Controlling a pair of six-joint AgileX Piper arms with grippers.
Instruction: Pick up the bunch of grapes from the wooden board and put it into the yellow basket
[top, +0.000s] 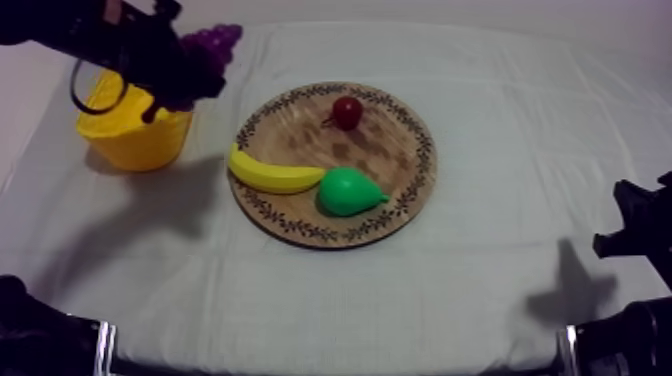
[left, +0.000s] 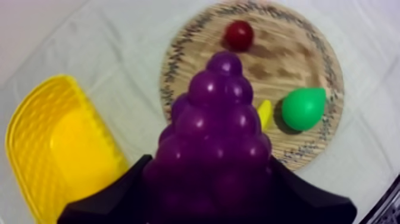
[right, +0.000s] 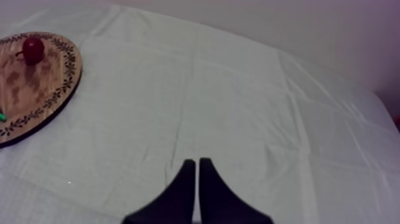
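The left gripper (top: 188, 72) is clamped on the grapes (top: 214, 42), holding them aloft near the basket (top: 128, 138), off the board (top: 405, 150) but not squarely over the basket's hollow; the carry is the step in hand. Next, I judge, it must centre over the hollow and part its fingers. The right gripper (right: 196, 179) hovers above the table, fingers together on nothing

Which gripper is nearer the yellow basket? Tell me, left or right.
Left. The left gripper, shut on the bunch of grapes, hangs by the yellow basket at its edge; the right gripper hovers above the table's opposite side, beyond the wooden board.
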